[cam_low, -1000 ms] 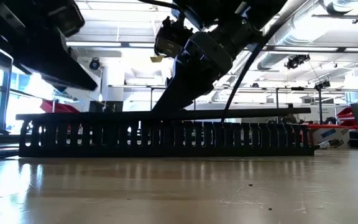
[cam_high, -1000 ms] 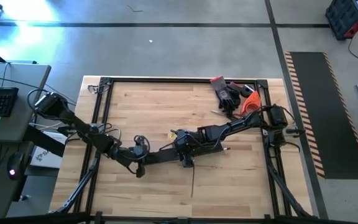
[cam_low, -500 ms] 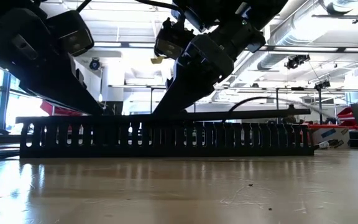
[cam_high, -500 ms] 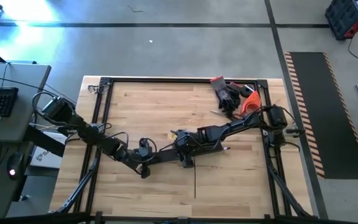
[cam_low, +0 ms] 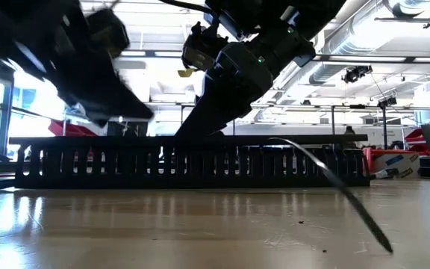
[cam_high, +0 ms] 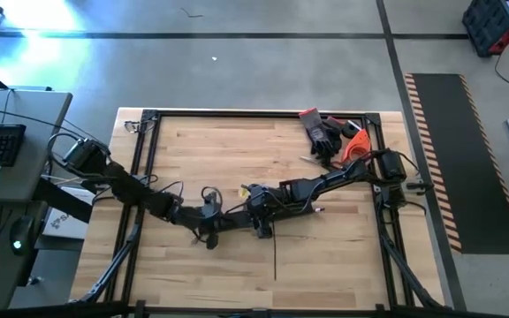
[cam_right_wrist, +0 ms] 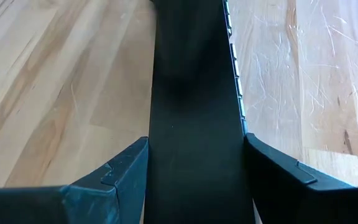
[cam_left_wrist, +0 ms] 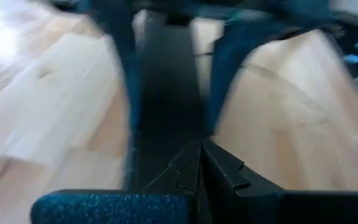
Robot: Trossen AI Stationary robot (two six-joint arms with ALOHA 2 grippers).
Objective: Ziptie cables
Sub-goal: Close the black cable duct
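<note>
While both dark arms stretch in low over the pale wooden tabletop [cam_high: 237, 159], they meet around the lower middle of the high view. The left arm comes in from the left edge, elbow bent, with the left gripper [cam_high: 208, 231] sitting just left of centre. In its wrist view its fingers [cam_left_wrist: 219, 171] are pressed right together with nothing between them, poised over the long black slotted duct [cam_left_wrist: 166, 93], though that shot is pretty smeared.

The right arm reaches from the right side, long and nearly flat, and the right gripper [cam_high: 263, 228] ends at centre frame. Its two fingers [cam_right_wrist: 120, 168] stand apart, one on each side of the duct [cam_right_wrist: 194, 124], straddling it; can't tell if they actually press on its walls.

From table height the duct [cam_low: 192, 164] runs across mid-frame, comb teeth upright. What's inside the channel isn't visible.

One thin dark zip tie trails from under the right gripper toward the bottom of the high view; in the low view it [cam_low: 349, 198] arcs over the duct down to the table at lower right.

A pile of black and red gloves with something orange [cam_high: 334, 137] sits at the table's upper right.
</note>
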